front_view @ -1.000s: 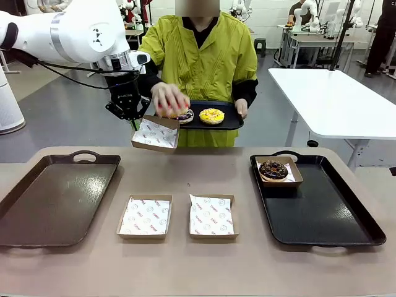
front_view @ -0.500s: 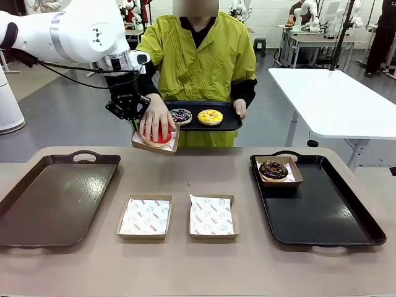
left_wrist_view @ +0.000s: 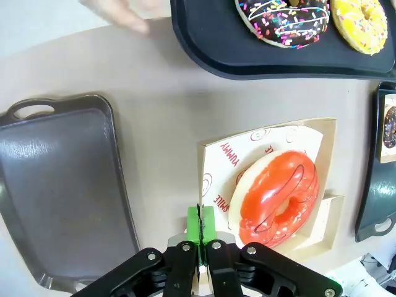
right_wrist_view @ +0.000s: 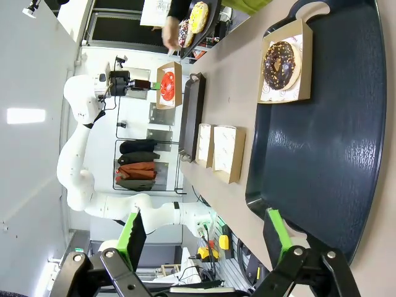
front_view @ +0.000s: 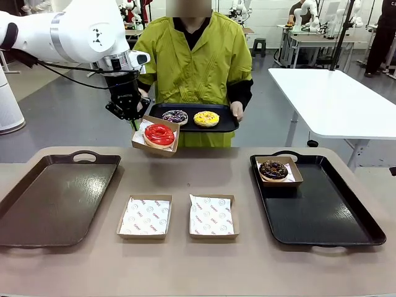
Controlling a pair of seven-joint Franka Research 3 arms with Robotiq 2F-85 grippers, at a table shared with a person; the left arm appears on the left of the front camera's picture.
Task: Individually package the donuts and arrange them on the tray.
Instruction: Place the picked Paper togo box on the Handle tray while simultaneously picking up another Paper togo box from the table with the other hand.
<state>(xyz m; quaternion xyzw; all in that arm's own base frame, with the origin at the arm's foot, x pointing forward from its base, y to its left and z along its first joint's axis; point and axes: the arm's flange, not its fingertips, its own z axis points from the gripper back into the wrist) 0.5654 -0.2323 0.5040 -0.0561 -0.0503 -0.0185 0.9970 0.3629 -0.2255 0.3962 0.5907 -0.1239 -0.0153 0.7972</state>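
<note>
My left gripper [front_view: 133,124] is shut on the edge of a shallow cardboard box [front_view: 152,150], held in the air above the table's far edge. A glossy red donut [front_view: 159,134] lies in that box. In the left wrist view my gripper [left_wrist_view: 201,226] pinches the box rim beside the red donut [left_wrist_view: 278,197]. The person holds a small black tray [front_view: 229,124] with a purple-dark donut [front_view: 175,116] and a yellow donut [front_view: 206,118]. A chocolate sprinkled donut [front_view: 273,169] sits boxed on the black tray [front_view: 334,223] at the right. My right gripper [right_wrist_view: 204,238] is held open off to the side of that tray [right_wrist_view: 322,148].
Two empty paper-lined boxes [front_view: 145,216] [front_view: 211,216] lie side by side at the table's middle front. A brown tray [front_view: 55,198] lies at the left. The person's free hand [left_wrist_view: 120,12] hovers beyond the held box. A white table [front_view: 334,99] stands at the far right.
The person's hand set the red donut into the box I hold, then drew back. The person's small tray shifted slightly. Neither gripper has moved.
</note>
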